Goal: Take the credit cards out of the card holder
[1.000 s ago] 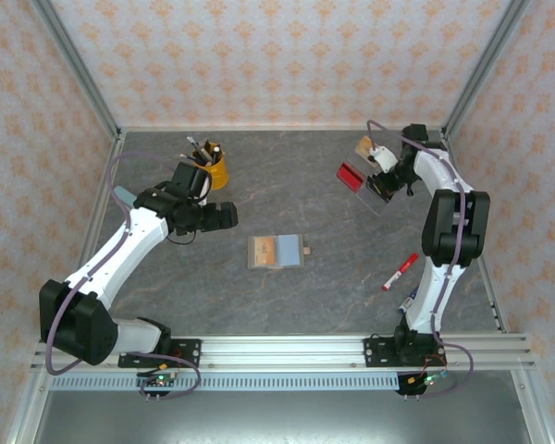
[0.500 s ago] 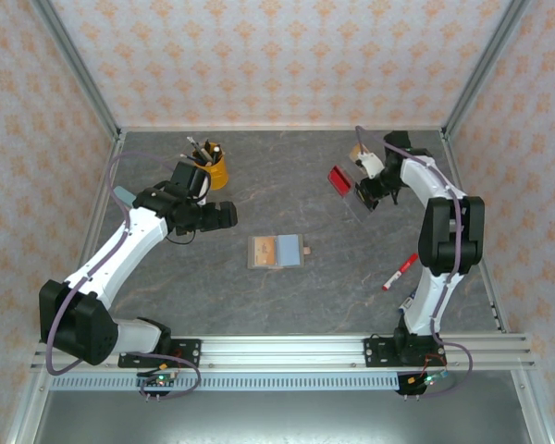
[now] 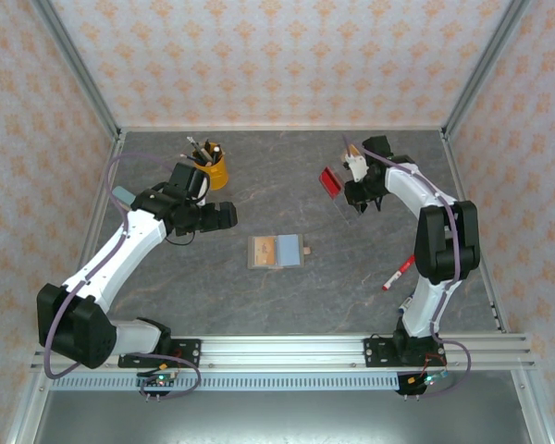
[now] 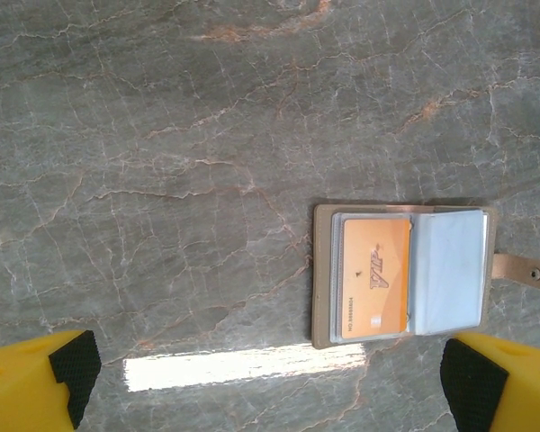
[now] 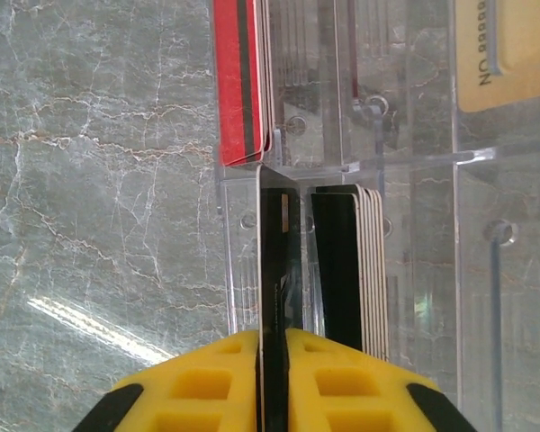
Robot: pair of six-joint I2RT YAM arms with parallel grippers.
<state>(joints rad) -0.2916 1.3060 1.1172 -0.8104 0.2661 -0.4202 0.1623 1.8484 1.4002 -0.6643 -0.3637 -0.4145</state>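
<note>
Top and wrist views. The grey-olive bifold card holder (image 3: pixel 276 251) lies open and flat near the centre of the grey marble-patterned table (image 3: pixel 333 296), with a tan-orange plastic card (image 4: pixel 375 279) in its left clear sleeve. The left gripper (image 4: pixel 272 369) hovers beside it, fingers spread wide and holding nothing. The right gripper (image 5: pixel 272 346) is clamped on a thin black card (image 5: pixel 272 252), held edge-on at the clear plastic tray (image 5: pixel 414 162), apparently within the compartment beside the stacked black cards (image 5: pixel 342 261). The red cards (image 5: pixel 241 81) stand in the adjoining compartment.

The black card (image 5: pixel 272 256) in my right gripper (image 5: pixel 272 337) shows edge-on at the clear tray (image 5: pixel 414 158), face unseen; the tray's far tan card (image 5: pixel 513 63) is cropped.
</note>
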